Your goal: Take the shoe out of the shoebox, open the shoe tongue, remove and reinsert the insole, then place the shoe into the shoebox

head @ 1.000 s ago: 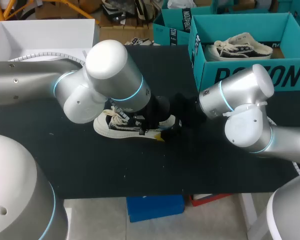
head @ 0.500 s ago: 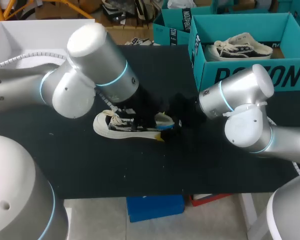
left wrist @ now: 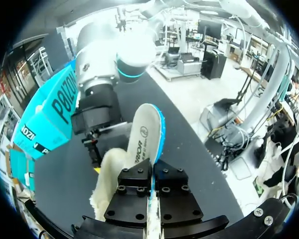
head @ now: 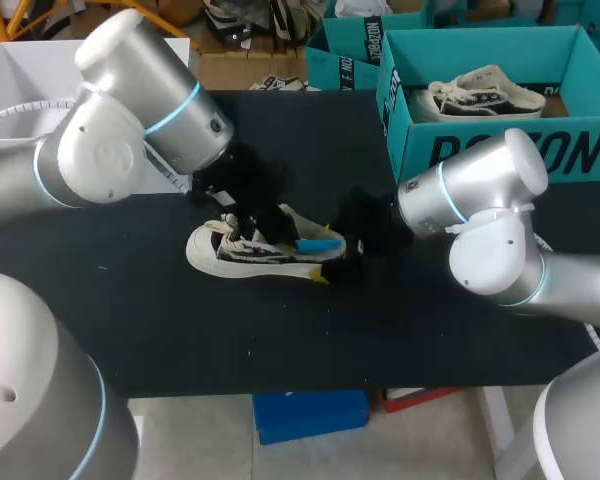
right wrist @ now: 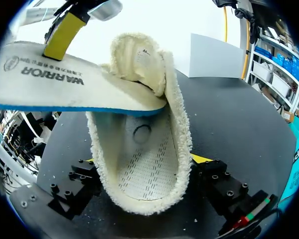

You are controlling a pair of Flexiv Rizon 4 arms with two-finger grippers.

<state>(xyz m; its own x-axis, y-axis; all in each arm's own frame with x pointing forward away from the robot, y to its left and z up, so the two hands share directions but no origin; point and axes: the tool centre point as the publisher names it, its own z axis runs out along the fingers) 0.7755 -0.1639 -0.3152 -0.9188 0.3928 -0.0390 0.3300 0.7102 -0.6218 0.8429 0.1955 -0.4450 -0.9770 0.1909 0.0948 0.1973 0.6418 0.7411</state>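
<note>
Blue-edged insole point(left wrist: 145, 130) pinched in left gripper point(left wrist: 151, 201) (shoe point(right wrist: 142, 149) clamped in right gripper point(right wrist: 142, 172)): might slip out, or tug shoe loose.

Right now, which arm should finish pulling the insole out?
Left. The left gripper is shut on the insole, which sits partly out of the shoe. The right gripper clamps the shoe's heel from both sides, so it probably serves best as the anchor.
</note>
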